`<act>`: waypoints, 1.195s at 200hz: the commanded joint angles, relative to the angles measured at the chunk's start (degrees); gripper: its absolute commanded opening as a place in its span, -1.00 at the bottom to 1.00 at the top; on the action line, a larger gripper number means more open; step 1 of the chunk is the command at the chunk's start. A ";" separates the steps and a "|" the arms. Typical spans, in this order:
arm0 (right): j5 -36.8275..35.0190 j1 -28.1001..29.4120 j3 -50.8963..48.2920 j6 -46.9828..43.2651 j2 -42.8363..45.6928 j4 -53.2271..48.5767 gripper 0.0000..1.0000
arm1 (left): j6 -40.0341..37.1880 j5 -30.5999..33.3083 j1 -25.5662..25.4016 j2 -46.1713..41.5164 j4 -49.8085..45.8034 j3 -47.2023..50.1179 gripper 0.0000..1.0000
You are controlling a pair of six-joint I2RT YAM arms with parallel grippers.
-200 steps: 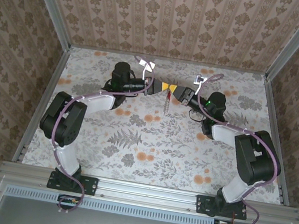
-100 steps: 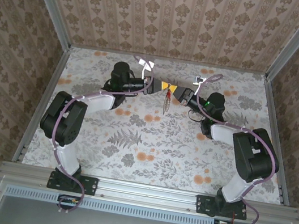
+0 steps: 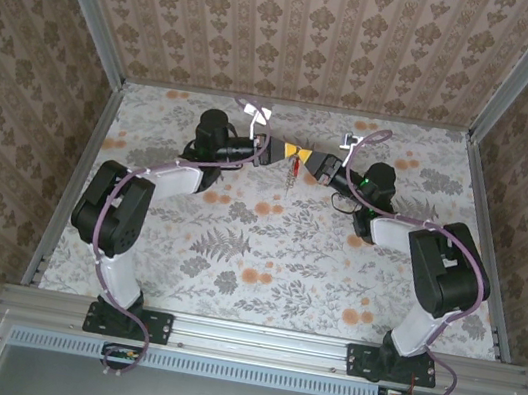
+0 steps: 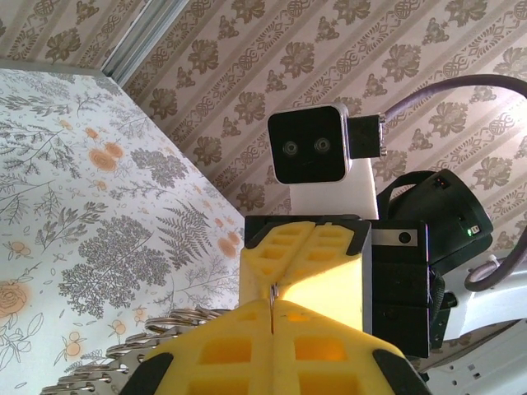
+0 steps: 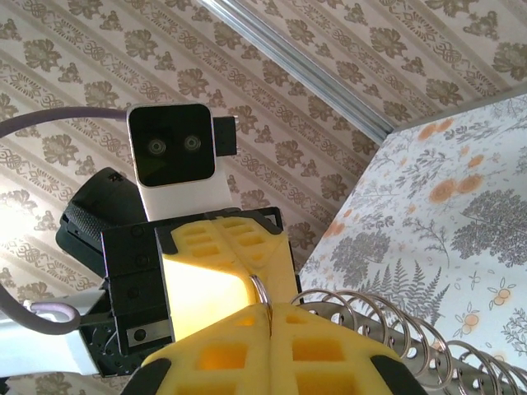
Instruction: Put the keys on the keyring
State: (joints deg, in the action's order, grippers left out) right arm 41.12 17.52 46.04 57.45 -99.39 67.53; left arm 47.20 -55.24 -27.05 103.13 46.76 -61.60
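Note:
Both grippers meet tip to tip above the back middle of the table. My left gripper (image 3: 286, 153) and my right gripper (image 3: 304, 158) are each shut on the same thin silver ring, the keyring (image 5: 262, 293). From the left wrist the ring shows only as a sliver of metal (image 4: 272, 295) in the seam of the yellow pads (image 4: 222, 350). A short bunch hangs below the tips, with a spot of red in it that looks like the key (image 3: 292, 170). A row of several silver rings on a holed metal strip (image 5: 387, 325) trails off beside the right pads (image 5: 329, 354).
The floral table (image 3: 266, 249) is walled in by patterned panels. Cables (image 3: 258, 113) loop over both wrists. Close behind each gripper is the other arm's white camera block (image 4: 311, 148).
My right gripper has shut on the ring. The hanging bunch has swung and now hangs shorter under the tips. Both arms have held nearly still.

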 commanded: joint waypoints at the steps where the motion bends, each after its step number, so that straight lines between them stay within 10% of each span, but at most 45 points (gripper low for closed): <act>1: 0.97 0.21 1.64 0.07 -0.80 2.94 -1.00 | 0.57 -0.59 -0.01 0.32 2.90 0.17 -1.00; 127: 8.33 -1.32 7.26 -12.78 1.34 -14.94 -1.00 | -12.27 -1.59 7.07 -3.83 -14.40 -3.14 -0.35; 239: 21.60 -1.65 20.86 -27.22 -3.65 -39.40 -1.00 | -27.91 -13.30 8.16 -0.48 -38.13 -13.37 -0.23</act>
State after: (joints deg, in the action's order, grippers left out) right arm 57.60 16.21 63.77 34.46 -101.36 34.06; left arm 23.24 -63.11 -19.03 101.27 13.34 -72.90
